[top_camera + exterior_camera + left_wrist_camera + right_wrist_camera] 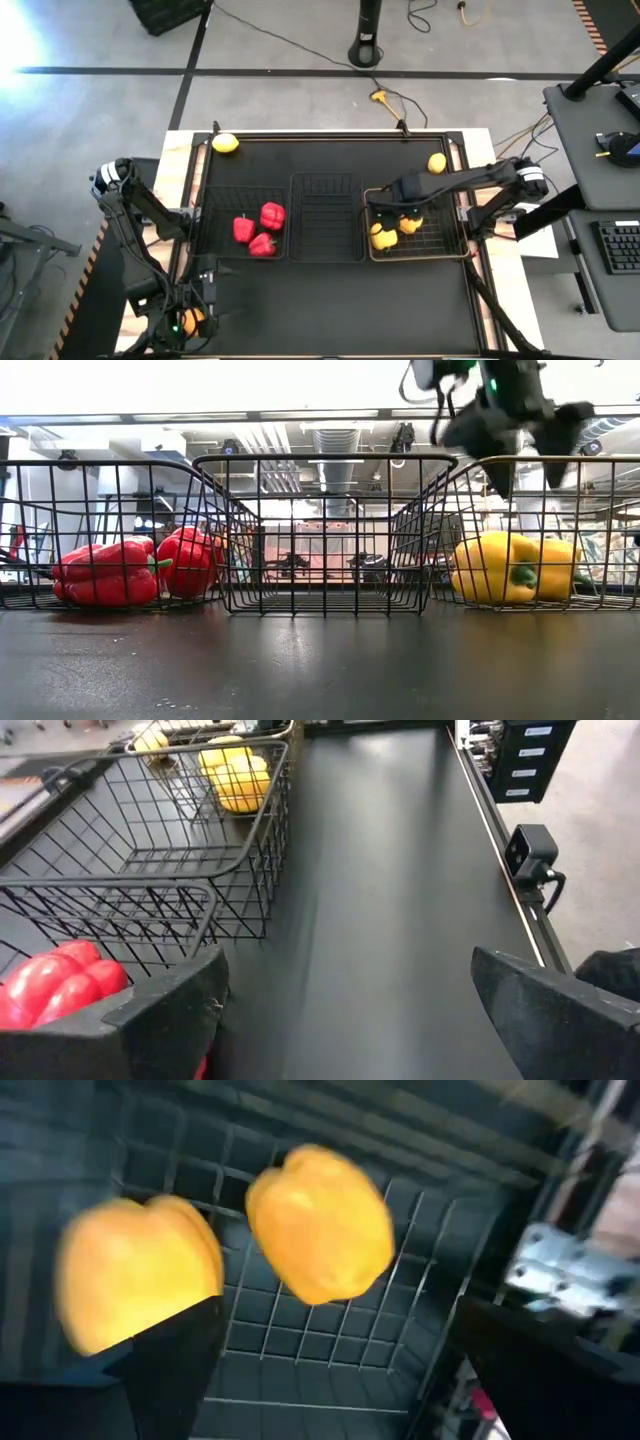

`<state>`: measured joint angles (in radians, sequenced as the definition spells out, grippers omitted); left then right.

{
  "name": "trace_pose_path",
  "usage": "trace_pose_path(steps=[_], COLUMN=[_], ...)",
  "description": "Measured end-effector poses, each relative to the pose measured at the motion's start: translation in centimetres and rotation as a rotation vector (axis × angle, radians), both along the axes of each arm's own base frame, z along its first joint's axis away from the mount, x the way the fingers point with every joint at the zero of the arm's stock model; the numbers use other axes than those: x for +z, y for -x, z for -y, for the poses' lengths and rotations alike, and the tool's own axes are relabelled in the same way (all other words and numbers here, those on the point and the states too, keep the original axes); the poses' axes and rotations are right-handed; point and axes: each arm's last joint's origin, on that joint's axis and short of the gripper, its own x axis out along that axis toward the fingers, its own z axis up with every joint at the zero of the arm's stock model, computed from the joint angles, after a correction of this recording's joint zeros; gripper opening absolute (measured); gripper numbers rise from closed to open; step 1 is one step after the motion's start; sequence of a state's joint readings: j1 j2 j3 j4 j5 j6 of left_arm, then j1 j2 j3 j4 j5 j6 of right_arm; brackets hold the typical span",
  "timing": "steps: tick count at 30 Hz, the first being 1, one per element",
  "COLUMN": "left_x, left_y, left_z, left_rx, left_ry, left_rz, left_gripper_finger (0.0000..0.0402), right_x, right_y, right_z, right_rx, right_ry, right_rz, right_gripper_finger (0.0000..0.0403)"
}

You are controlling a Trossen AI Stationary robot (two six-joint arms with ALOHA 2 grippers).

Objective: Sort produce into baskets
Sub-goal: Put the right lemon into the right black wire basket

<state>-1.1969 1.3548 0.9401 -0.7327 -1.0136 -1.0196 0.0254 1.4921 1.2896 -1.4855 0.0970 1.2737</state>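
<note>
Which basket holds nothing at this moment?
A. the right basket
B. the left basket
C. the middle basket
C: the middle basket shows only bare wire, while three red peppers lie in the left basket and two yellow peppers in the right basket.

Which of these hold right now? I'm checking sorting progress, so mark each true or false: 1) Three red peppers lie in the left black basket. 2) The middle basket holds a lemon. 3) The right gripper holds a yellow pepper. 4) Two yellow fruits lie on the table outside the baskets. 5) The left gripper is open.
1) True: three red peppers lie in the left black basket.
2) False: the middle basket holds nothing.
3) False: the right gripper hangs open above the pale wire basket; both yellow peppers lie in it.
4) True: one yellow fruit lies past the left basket, another past the pale one.
5) True: the left gripper stands open at the table's near edge.
</note>
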Motion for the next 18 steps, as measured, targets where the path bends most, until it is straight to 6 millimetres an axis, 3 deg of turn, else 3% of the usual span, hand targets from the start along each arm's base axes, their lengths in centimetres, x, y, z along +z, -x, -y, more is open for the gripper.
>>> trace_pose_path(steps=[5,9,13,18], left_x=[0.1,0.1,0.1,0.1], left_y=[-0.1,-0.1,-0.1,-0.1], left_z=[-0.1,-0.1,0.0,0.0], left_rx=[0.005,0.01,0.014,0.01], left_ry=[-0.026,-0.031,-0.018,-0.013], left_rz=[0.023,0.035,0.037,0.03], left_gripper_finger=[0.0398,0.0398,0.0398,0.0398], right_x=[4.4,5.4,4.6,1.5], right_y=[-0.4,0.3,2.3,5.0], right_z=[1.1,4.5,8.8,13.7], right_rx=[-0.007,-0.109,-0.244,-0.43], right_ry=[0.2,0.221,0.232,0.269], right_rz=[0.102,0.119,0.059,0.013], right_gripper_finger=[0.0386,0.0386,0.0386,0.0386])
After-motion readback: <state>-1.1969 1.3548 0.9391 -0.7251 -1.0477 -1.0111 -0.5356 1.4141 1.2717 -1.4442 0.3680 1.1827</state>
